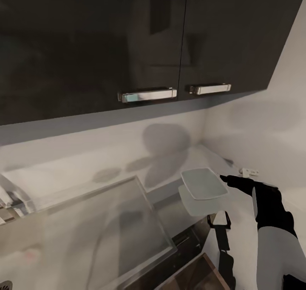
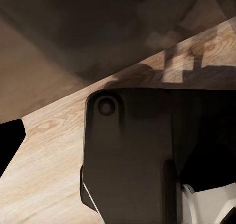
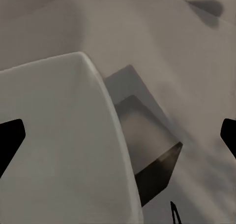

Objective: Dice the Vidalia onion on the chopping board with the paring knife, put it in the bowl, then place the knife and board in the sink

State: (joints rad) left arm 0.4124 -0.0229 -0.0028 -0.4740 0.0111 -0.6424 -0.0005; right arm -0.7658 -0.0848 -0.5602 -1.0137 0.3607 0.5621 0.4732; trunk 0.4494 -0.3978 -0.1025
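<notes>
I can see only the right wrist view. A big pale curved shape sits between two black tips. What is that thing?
Observer: In the head view it is a shallow white squarish bowl, near the corner of the smooth grey glossy countertop.
Operator: Is anything beside it?
Observer: Yes, the rectangular grey steel sink lies to the bowl's left.
Operator: And what hangs above?
Observer: Dark glossy wall cabinets with two chrome handles.
</notes>
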